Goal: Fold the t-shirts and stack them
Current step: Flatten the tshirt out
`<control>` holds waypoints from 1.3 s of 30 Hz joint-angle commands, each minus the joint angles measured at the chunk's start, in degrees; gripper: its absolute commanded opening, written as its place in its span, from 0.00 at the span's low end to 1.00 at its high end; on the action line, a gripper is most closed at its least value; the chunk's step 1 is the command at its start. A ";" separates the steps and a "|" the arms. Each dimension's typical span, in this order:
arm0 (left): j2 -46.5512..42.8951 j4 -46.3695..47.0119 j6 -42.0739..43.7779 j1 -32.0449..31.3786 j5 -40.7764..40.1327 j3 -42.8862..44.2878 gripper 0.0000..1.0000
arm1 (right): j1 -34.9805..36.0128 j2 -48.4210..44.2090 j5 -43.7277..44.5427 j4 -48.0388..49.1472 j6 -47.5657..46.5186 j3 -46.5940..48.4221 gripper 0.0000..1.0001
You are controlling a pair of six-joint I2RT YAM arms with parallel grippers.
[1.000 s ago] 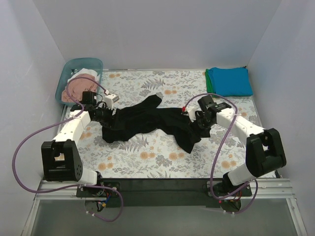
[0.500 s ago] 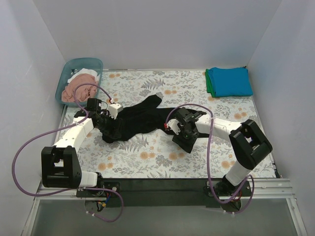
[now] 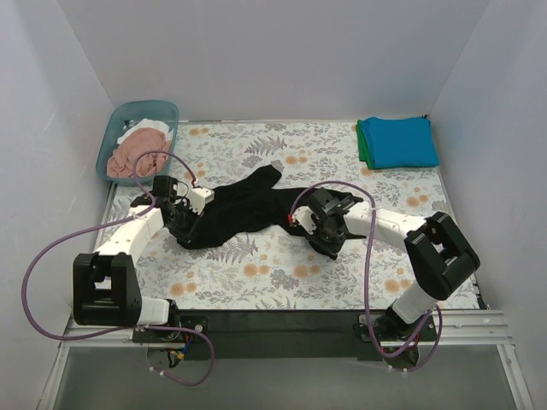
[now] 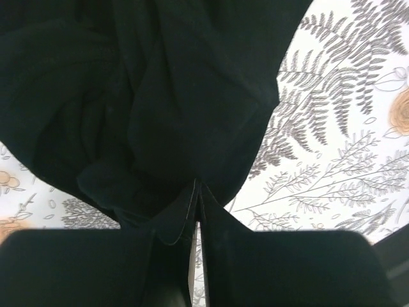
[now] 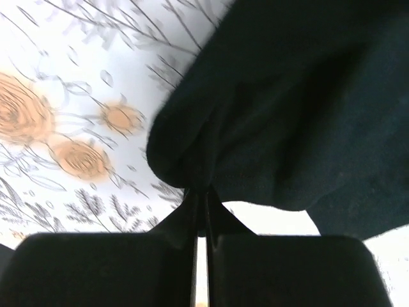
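Observation:
A black t-shirt (image 3: 248, 205) lies crumpled across the middle of the floral table cloth (image 3: 256, 273). My left gripper (image 3: 191, 224) is at the shirt's left end. In the left wrist view the left gripper (image 4: 197, 192) is shut on a fold of the black t-shirt (image 4: 160, 96). My right gripper (image 3: 318, 232) is at the shirt's right end. In the right wrist view the right gripper (image 5: 204, 192) is shut, pinching an edge of the black t-shirt (image 5: 307, 96). Both pinches sit low over the cloth.
A folded teal-blue t-shirt (image 3: 400, 141) lies on a green one (image 3: 363, 147) at the back right corner. A teal tub (image 3: 141, 113) at the back left holds a dusty pink t-shirt (image 3: 135, 154) and a white one (image 3: 141, 130). White walls enclose three sides.
Both grippers have shut on the black t-shirt. The right gripper moved down, and the shirt's right end looks much the same. The left gripper shifted slightly toward the shirt.

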 commanded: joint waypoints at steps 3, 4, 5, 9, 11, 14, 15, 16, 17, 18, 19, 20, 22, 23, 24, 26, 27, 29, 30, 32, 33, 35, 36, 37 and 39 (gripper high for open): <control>0.09 0.82 1.51 -0.14 -3.44 5.61 0.00 | -5.53 -7.11 0.34 -3.27 -1.64 2.65 0.01; 0.35 0.47 1.25 -0.05 -3.44 9.62 0.00 | -6.77 -8.00 0.52 -3.62 -2.68 3.54 0.01; 1.05 -0.23 0.38 0.30 -2.92 11.75 0.00 | -8.17 -8.87 0.78 -3.63 -3.30 4.42 0.01; 4.66 -2.52 -2.09 2.15 0.94 23.35 0.00 | -19.05 -10.47 0.00 -3.98 -6.38 12.74 0.01; 6.76 -4.09 -2.62 2.68 2.09 28.79 0.00 | -22.24 -10.03 -0.27 -4.85 -7.52 15.75 0.01; 9.67 -5.59 -2.36 4.70 3.06 31.11 0.00 | -26.02 -9.41 -3.08 -5.73 -8.67 18.49 0.01; 9.93 -5.51 -2.18 4.61 3.67 31.20 0.00 | -26.64 -9.58 -4.21 -6.26 -8.84 18.40 0.01; 10.02 -4.99 -2.62 4.61 4.81 31.20 0.00 | -26.73 -9.85 -4.92 -6.44 -9.02 17.10 0.01; 10.55 -4.37 -3.32 4.44 5.87 31.55 0.01 | -26.65 -10.02 -5.63 -6.61 -9.02 16.21 0.01; 11.34 -4.37 -4.37 4.09 6.83 33.12 0.09 | -26.64 -10.37 -7.11 -6.79 -9.02 14.99 0.01; 13.52 -4.37 -6.73 3.56 9.11 33.83 0.24 | -26.73 -10.38 -7.56 -6.70 -8.93 13.76 0.01; 14.50 -4.28 -7.71 0.95 10.09 34.53 0.31 | -26.73 -10.46 -7.91 -6.70 -8.93 11.48 0.01; 16.25 -2.88 -10.69 -1.27 12.37 35.33 0.38 | -26.73 -10.73 -8.27 -6.70 -8.58 9.71 0.01; 16.44 -1.39 -11.66 -3.98 13.34 35.16 0.40 | -26.73 -10.90 -8.18 -6.79 -8.50 8.22 0.01; 16.53 -0.42 -12.28 -5.22 14.13 34.81 0.41 | -26.73 -11.34 -7.75 -6.79 -8.49 7.68 0.01; 15.39 3.69 -14.56 -10.12 13.79 31.65 0.41 | -26.73 -11.52 -6.87 -6.70 -8.41 6.80 0.01; 14.86 5.29 -15.01 -12.07 13.00 30.25 0.40 | -26.73 -11.26 -6.17 -6.53 -8.41 6.36 0.01; 12.68 10.36 -15.54 -18.20 10.03 25.43 0.33 | -27.00 -10.64 -5.98 -6.44 -8.23 6.45 0.01; 12.05 11.97 -15.54 -20.42 8.35 23.74 0.31 | -27.08 -9.60 -6.16 -6.53 -8.14 7.06 0.01; 11.78 15.74 -16.15 -26.20 5.19 21.45 0.28 | -27.17 -8.36 -6.16 -6.53 -7.53 8.11 0.01; 12.65 16.20 -16.42 -27.89 2.82 21.44 0.28 | -27.35 -6.96 -6.59 -6.53 -7.27 8.73 0.01; 16.15 16.29 -16.51 -31.93 -2.87 22.14 0.37 | -27.70 -5.12 -7.38 -6.62 -6.57 11.10 0.01; 17.05 17.33 -16.42 -33.52 -4.39 22.06 0.40 | -27.96 -4.32 -7.65 -6.62 -6.39 11.63 0.01; 18.19 18.30 -16.33 -34.06 -5.89 21.80 0.43 | -28.05 -3.96 -8.00 -6.62 -6.30 11.98 0.01; 19.60 20.85 -15.98 -34.85 -10.80 22.05 0.50 | -28.14 -3.35 -8.27 -6.62 -6.21 12.51 0.01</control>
